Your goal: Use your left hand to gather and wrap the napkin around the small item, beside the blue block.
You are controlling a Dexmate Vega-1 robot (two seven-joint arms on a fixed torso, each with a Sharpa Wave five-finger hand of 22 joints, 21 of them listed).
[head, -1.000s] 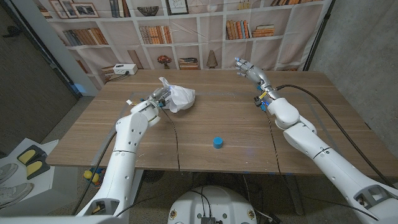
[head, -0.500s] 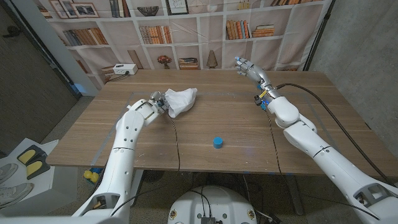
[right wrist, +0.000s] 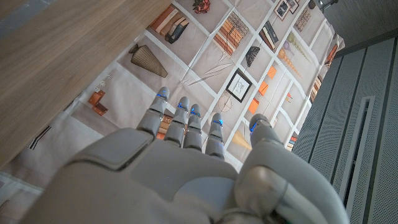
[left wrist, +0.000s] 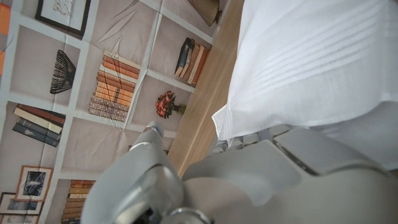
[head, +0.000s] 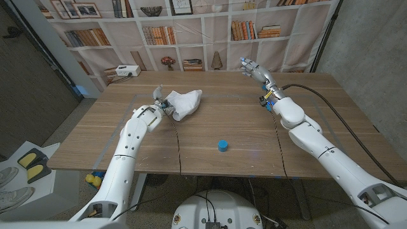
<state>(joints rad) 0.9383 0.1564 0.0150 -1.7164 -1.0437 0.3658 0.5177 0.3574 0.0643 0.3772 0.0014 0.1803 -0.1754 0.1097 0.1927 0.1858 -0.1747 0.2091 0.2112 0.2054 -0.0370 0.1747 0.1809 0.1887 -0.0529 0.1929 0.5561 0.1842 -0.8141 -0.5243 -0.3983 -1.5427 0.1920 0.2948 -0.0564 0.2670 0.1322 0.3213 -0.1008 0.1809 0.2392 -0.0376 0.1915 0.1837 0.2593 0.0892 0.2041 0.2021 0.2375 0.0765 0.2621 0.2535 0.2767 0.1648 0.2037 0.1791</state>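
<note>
The left hand (head: 161, 104) sits at the far left part of the wooden table (head: 222, 124), its fingers against the near left edge of the white napkin (head: 183, 102); the left wrist view shows the cloth (left wrist: 311, 68) bunched just beyond the fingers, but whether the fingers actually grip the fabric I cannot tell from either picture. The napkin lies gathered into a loose mound on the table, with one corner pointing toward the far right. Any small item beneath it is hidden by the folds. The blue block (head: 222, 145) stands on its own nearer the robot, around the middle of the table, well apart from the napkin and to its right. The right hand (head: 252, 67) is held above the far right part of the table near its back edge, released and holding nothing, with its fingers (right wrist: 186, 118) extended and slightly spread toward the bookshelf backdrop (head: 191, 32). A black cable (head: 179, 146) runs along the table from the left arm toward the near edge, and another cable (head: 331, 102) curves along the right arm.
</note>
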